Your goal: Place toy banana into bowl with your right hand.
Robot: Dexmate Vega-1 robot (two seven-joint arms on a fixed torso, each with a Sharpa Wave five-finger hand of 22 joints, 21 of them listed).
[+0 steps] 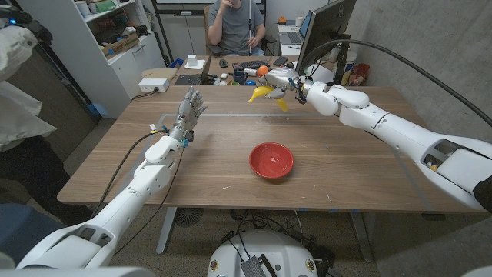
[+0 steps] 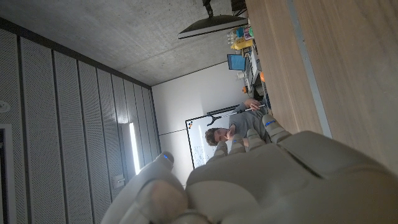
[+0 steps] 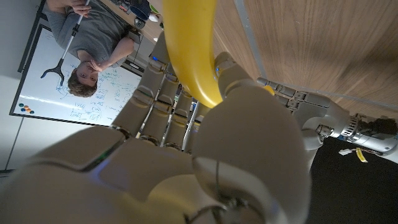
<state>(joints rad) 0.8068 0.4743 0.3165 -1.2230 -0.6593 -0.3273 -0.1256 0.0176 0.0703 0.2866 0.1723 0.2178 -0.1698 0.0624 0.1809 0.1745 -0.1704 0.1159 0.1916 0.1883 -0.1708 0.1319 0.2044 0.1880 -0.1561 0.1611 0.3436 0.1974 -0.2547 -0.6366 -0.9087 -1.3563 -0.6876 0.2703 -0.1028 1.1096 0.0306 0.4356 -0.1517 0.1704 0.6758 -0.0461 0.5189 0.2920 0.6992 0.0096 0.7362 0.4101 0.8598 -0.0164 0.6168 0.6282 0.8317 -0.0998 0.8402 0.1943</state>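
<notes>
Got the toy banana (image 1: 265, 94) pinched in my right hand (image 1: 288, 83), fingers wrapped round it, up in the air over the far side of the wooden table (image 1: 361, 165), well beyond the red bowl (image 1: 271, 160). The wrist cam shows the banana (image 3: 193, 53) clamped between thumb and fingers (image 3: 155, 99). My left hand (image 1: 188, 110) stands off to the bowl's left, fingers spread, holding nothing. A person (image 1: 234, 27) sits behind the table.

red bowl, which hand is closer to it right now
Hard to call; right, slightly. The left hand stands open over the table, off the red bowl's left side. The right hand holds the toy banana up beyond the bowl's far side.
</notes>
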